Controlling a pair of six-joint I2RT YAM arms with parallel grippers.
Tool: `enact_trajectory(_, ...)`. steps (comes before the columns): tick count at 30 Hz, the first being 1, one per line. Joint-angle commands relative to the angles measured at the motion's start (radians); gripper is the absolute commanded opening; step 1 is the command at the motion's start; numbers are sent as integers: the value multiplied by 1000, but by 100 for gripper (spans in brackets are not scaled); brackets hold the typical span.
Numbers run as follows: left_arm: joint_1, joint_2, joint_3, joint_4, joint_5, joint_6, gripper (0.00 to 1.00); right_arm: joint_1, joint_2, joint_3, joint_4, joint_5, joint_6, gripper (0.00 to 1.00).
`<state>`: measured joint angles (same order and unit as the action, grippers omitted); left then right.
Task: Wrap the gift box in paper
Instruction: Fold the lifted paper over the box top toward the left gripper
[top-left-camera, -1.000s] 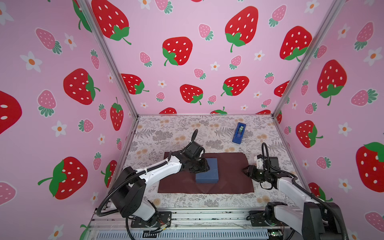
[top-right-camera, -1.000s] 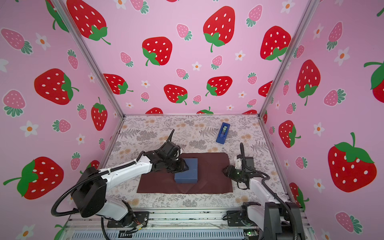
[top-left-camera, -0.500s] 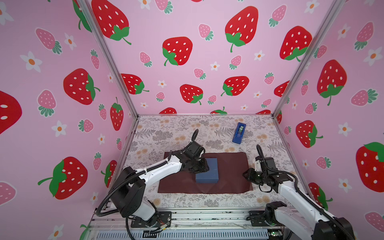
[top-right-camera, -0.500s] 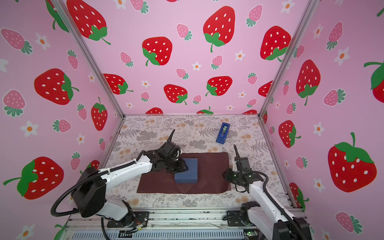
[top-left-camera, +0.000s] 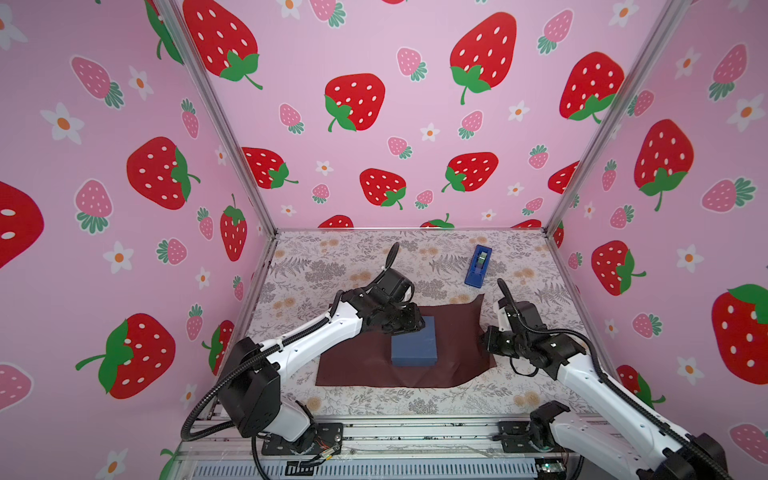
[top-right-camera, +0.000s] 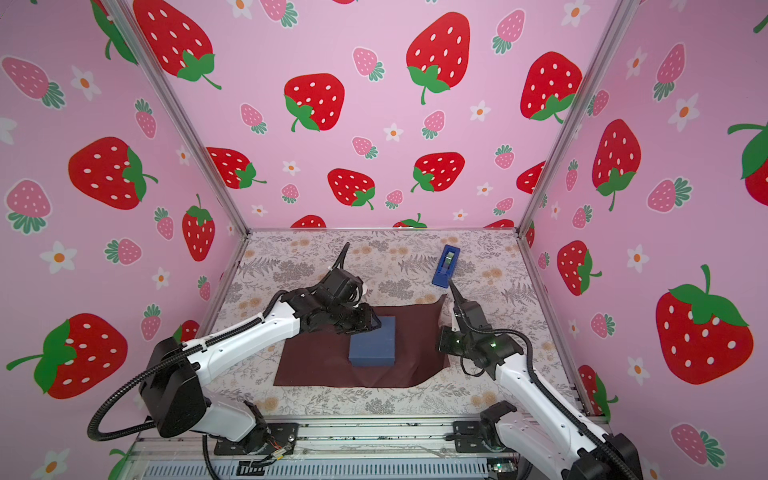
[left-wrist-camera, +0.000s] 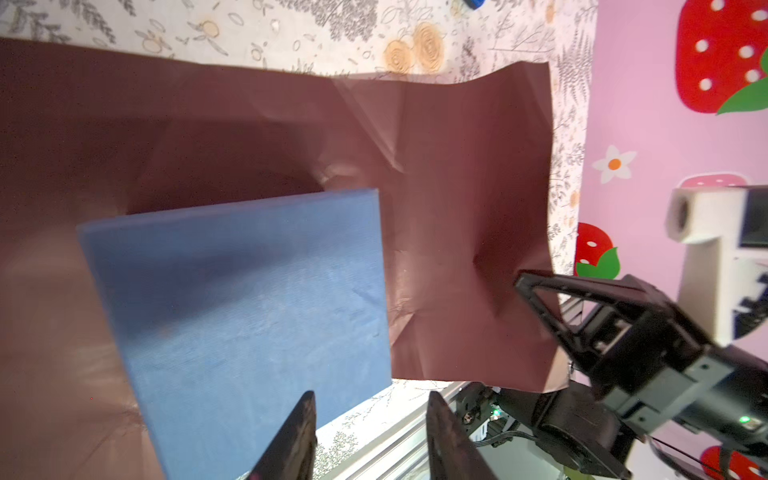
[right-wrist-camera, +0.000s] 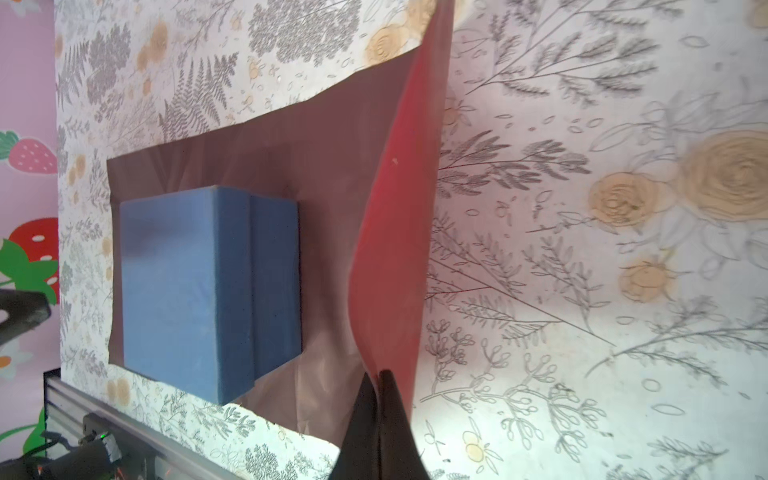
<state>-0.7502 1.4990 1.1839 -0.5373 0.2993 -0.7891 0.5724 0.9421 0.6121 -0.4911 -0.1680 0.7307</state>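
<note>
Left gripper (top-left-camera: 415, 324) is covering a far corner of the gift box (top-left-camera: 414, 347) in both top views (jaws aren't showing there), and the paper (left-wrist-camera: 457, 208) is running off the left wrist view.

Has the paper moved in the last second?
Yes. The right edge of the paper has lifted off the table, pinched in the shut right tool, its far corner now nearer the tape dispenser; the gift box stays put.

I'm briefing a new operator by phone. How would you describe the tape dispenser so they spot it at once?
On the floral table, look past the dark red paper toward the back wall, right of centre. The tape dispenser lies there alone: narrow, bright blue, holding a roll, unlike the squarish slate-blue gift box on the paper.
</note>
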Motion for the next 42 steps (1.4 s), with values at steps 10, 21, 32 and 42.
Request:
enact_trajectory(10, -53, 109, 161, -24, 17, -92, 54, 350, 149, 112, 144, 121, 166, 2)
enact_trajectory(21, -68, 156, 142, -14, -38, -188, 50, 448, 227, 167, 155, 169, 187, 3)
enact_trajectory(32, -67, 210, 161, -2, -40, -222, 28, 466, 216, 155, 156, 168, 187, 3)
enact_trajectory(42, -66, 224, 172, -5, -38, -220, 11, 470, 215, 150, 187, 153, 176, 4)
